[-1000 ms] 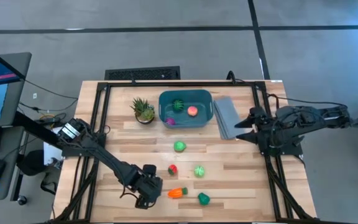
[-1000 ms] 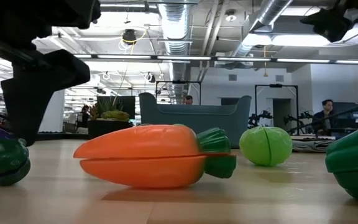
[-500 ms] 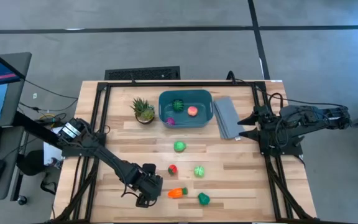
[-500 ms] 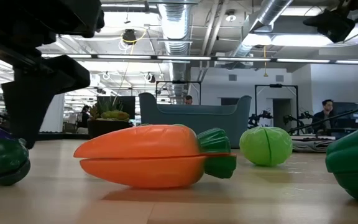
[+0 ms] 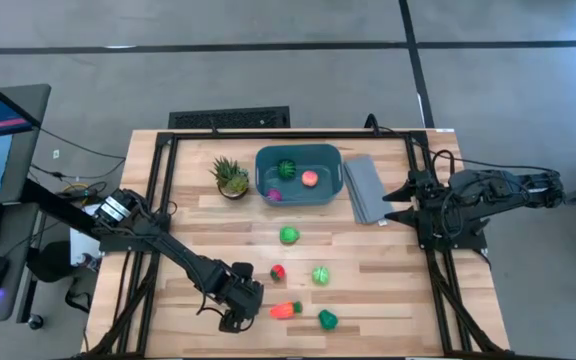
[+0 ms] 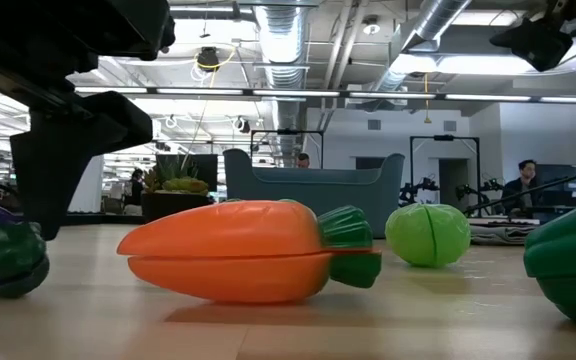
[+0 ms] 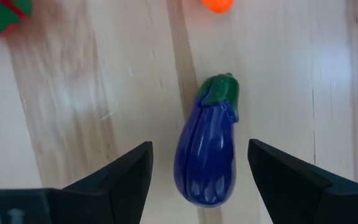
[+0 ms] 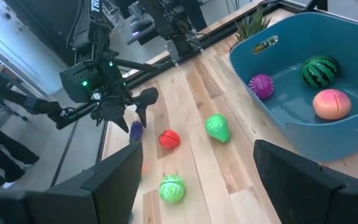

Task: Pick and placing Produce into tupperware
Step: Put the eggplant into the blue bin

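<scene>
A purple eggplant (image 7: 207, 155) lies on its side on the wooden table near the front left, its green cap toward the orange carrot (image 5: 284, 310). My left gripper (image 5: 236, 305) points down over it, open, one finger on each side with a gap to each. The teal tupperware (image 5: 299, 175) at the far middle holds a watermelon (image 8: 320, 70), a peach (image 8: 331, 103) and a magenta piece (image 8: 261, 86). A green piece (image 5: 288, 235), a strawberry (image 5: 277, 272), a green ball (image 5: 320, 274) and a dark green piece (image 5: 327, 319) lie on the table. My right gripper (image 5: 393, 200) hangs open at the right.
A spiky potted plant (image 5: 231, 177) stands left of the tub, and a grey folded cloth (image 5: 363, 188) lies on its right, under my right gripper. Black frame rails run along the table's left and right sides. People show in the room beyond the far edge.
</scene>
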{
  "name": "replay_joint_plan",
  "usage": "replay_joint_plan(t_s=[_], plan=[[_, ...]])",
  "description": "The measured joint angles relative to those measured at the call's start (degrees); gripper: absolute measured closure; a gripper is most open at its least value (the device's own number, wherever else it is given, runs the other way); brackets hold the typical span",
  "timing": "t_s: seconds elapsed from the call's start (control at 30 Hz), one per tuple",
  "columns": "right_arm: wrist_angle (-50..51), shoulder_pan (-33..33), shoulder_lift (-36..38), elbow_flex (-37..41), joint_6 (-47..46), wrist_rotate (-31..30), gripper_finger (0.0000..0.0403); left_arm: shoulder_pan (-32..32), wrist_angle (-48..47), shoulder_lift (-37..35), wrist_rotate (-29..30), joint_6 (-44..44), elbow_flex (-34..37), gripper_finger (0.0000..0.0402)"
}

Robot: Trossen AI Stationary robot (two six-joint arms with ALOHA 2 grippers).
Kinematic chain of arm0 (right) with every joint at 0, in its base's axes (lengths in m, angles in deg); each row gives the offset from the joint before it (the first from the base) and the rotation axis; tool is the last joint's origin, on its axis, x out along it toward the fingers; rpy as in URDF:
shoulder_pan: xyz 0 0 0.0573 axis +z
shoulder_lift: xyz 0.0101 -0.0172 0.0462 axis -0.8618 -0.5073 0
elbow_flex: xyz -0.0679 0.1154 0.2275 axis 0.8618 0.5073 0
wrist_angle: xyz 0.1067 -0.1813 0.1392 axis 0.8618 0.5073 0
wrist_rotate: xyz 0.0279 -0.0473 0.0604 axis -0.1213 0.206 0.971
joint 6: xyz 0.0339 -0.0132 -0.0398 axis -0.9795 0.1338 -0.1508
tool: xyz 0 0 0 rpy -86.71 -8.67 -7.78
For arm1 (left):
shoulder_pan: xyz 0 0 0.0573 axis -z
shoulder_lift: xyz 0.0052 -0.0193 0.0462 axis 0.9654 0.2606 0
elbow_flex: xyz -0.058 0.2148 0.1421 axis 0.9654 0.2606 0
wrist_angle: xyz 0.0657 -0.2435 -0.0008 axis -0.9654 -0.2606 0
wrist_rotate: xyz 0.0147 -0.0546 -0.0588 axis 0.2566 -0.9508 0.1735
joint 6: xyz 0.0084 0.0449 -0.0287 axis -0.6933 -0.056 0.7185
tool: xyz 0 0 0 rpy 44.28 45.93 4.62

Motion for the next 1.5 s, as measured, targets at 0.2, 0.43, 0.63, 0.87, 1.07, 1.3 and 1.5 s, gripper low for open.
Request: replay_joint_plan(t_s=[0.2,0.43,0.63,0.87,1.07,1.3,1.5], plan=[[0.07,0.0,0.0,0.0,0.41,0.0,0.0074,0.0,0.04,-0.02,0.0,0.07,0.01,0.015],[0.0,0.0,0.0,0.0,0.4,-0.01,0.0074,0.02,0.73,0.63,-1.23,1.38,0.3,0.015],[-0.11,0.0,-0.02,0.0,-0.18,-0.02,0.0074,0.04,2.15,2.94,-3.01,2.58,-0.15,0.015],[0.01,0.0,-0.04,-0.04,-0.6,-0.02,0.0074,0.11,2.25,3.47,-0.66,4.63,-0.48,0.015],[0.01,0.0,-0.02,-0.04,-0.62,-0.02,0.0074,0.08,1.83,3.54,-0.47,5.9,-0.52,0.0175],[0.16,0.0,-0.02,-0.04,-0.58,-0.02,0.0074,-0.04,1.39,3.58,-0.52,6.17,-0.5,0.0251],[0.16,0.0,-0.02,-0.04,-0.52,-0.88,0.0074,-0.19,0.95,3.5,-0.67,6.51,-0.69,0.0283]])
